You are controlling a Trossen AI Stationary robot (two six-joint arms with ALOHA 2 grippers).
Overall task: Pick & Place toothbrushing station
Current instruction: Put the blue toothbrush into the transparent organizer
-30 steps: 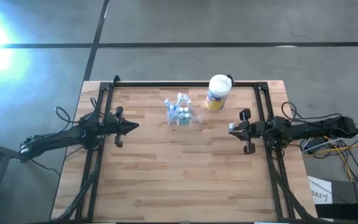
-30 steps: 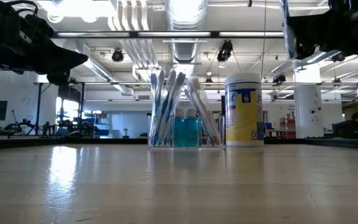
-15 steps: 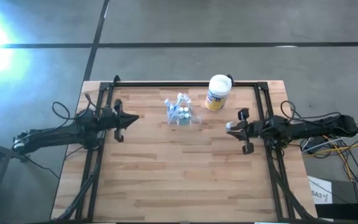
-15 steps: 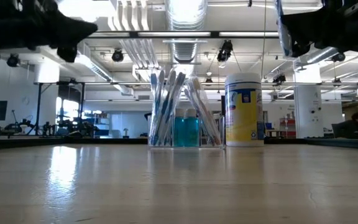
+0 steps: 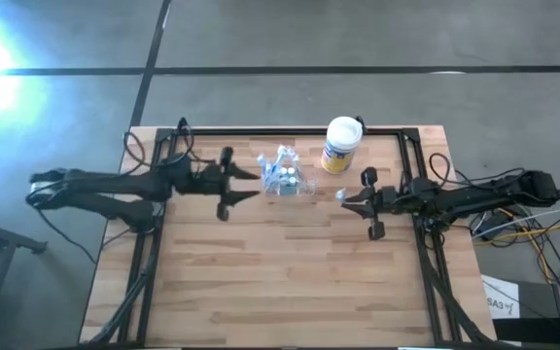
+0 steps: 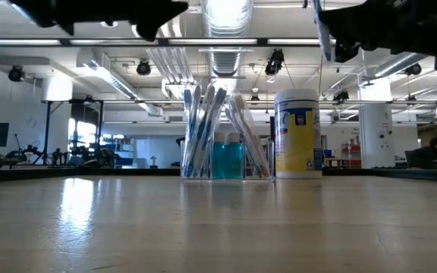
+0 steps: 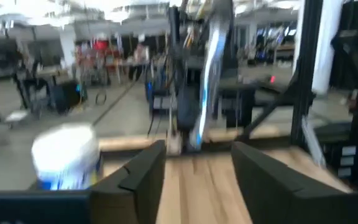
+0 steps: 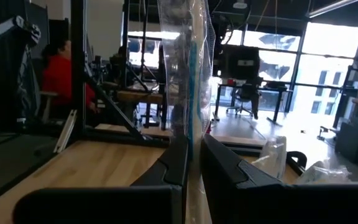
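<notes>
Left pincer (image 5: 252,184) spread open just beside the toothbrushing station (image 5: 284,176); right pincer (image 5: 342,197) closed, holding a wrapped toothbrush, near its other side.

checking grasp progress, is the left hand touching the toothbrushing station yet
Apart. The high view shows wood between the open left hand and the toothbrushing station.

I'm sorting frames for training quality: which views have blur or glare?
Left wrist view: motion-smeared; the wrapped toothbrush and canister are soft. High view: a white flare at the picture's left edge. Low view: bright ceiling lights, arms in silhouette. Right wrist view: sharp.
</notes>
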